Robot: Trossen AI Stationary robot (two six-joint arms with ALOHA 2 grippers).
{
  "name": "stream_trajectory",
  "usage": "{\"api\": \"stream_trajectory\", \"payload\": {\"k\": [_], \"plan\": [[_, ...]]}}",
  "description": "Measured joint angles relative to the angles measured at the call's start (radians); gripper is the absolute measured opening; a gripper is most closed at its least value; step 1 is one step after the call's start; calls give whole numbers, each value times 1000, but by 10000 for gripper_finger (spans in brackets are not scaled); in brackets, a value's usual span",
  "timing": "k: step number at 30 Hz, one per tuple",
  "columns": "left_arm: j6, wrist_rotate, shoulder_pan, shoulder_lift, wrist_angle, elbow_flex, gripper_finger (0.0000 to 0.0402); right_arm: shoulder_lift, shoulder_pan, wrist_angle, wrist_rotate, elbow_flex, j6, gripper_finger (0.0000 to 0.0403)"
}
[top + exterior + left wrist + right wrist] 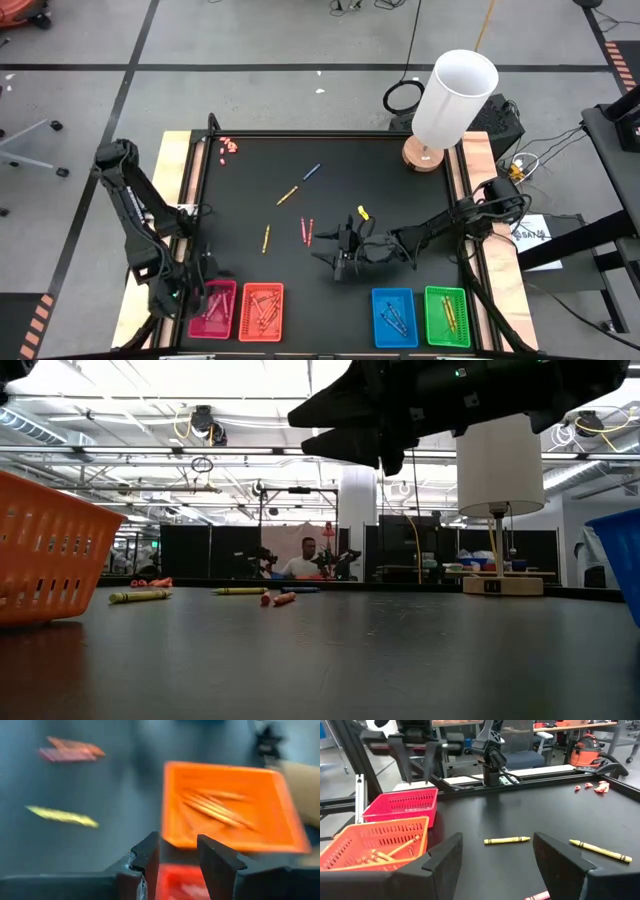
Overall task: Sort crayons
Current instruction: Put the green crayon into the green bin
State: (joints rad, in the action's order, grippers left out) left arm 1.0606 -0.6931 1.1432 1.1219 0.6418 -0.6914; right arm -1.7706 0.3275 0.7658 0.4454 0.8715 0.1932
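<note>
Loose crayons lie flat on the black table point(400, 170): a blue one point(312, 172), an orange-yellow one point(288, 194), a yellow one point(266, 238) and a red and pink pair point(306, 231). More crayons lie in the orange tray point(261, 312), the red tray point(215, 308), the blue tray point(394, 317) and the green tray point(446, 316). My left gripper point(177, 852) is open and empty above the far edge of the red tray. My right gripper point(497, 855) is open wide and empty, raised over the table's middle near the pink pair.
A white-shaded lamp point(450, 100) stands at the far right corner. Small pink-red bits point(228, 146) sit at the far left corner. The four trays line the near edge. A person point(308, 560) sits in the room beyond the table.
</note>
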Motion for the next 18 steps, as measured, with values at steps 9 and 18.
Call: {"api": "stream_trajectory", "payload": {"k": [9, 18], "plan": [[-202, -274, -181, -1, 33, 0, 132, 0, -42, -47, -3, 1, 2, 226], [159, -237, -470, 44, -5, 0, 132, 0, -83, -67, -2, 1, 5, 226]]}}
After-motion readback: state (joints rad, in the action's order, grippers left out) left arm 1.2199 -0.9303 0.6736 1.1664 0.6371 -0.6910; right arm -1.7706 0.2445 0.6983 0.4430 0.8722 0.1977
